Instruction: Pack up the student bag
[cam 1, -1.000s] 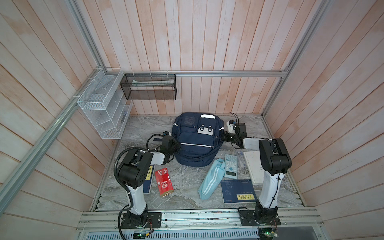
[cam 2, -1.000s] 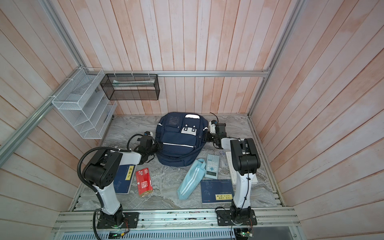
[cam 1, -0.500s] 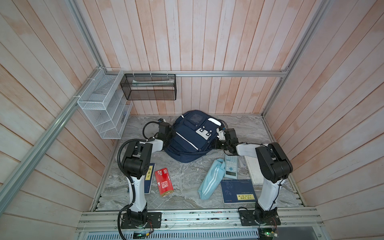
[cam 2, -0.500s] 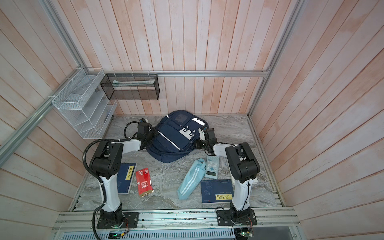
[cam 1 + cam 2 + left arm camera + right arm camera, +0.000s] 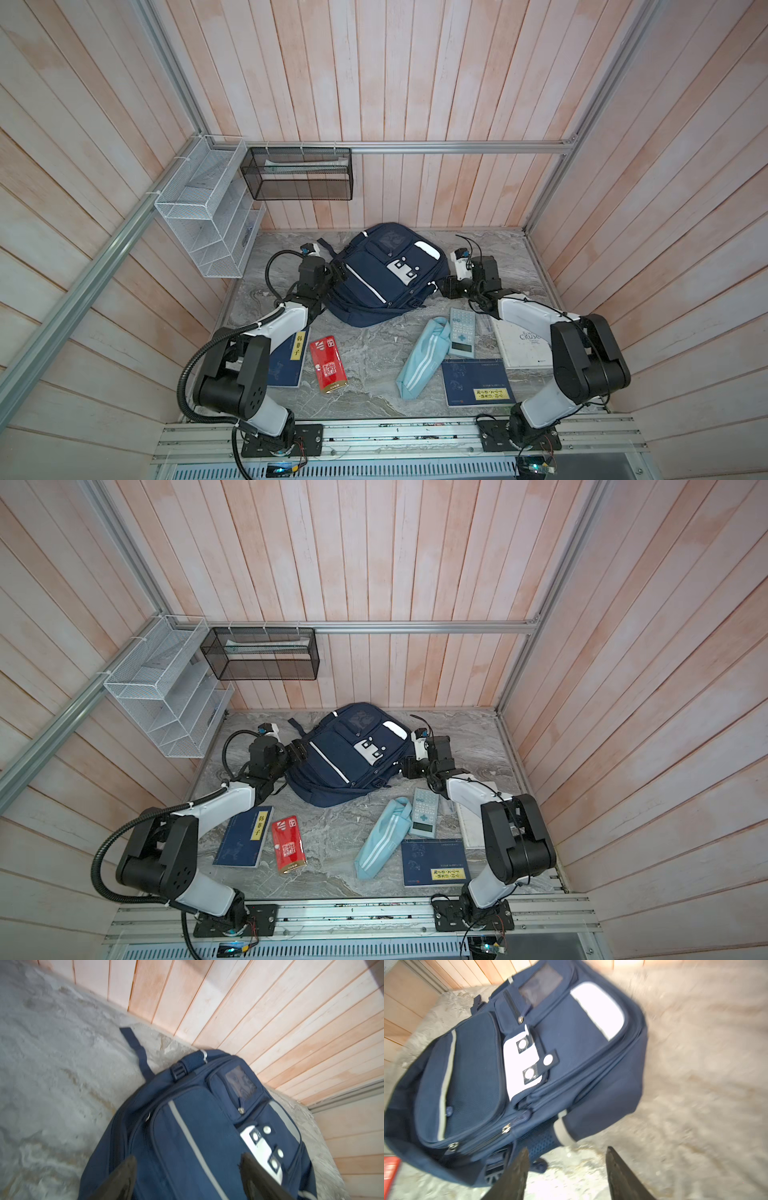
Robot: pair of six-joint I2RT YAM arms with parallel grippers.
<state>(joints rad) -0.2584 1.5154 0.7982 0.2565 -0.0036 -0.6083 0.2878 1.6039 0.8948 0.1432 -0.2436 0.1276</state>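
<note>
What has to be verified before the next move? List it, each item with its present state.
1. Left tool released: ok, jaws wide apart at the bag's side.
2. Right tool released: ok, jaws apart by the bag's opposite side.
3. Student bag lying on the table, front side up: ok.
4. A compartment open for loading: not ok, no opening shows in any view.
5. Items to pack within sight: ok, red packet, light-blue pouch and calculator lie on the table in front of the bag.
</note>
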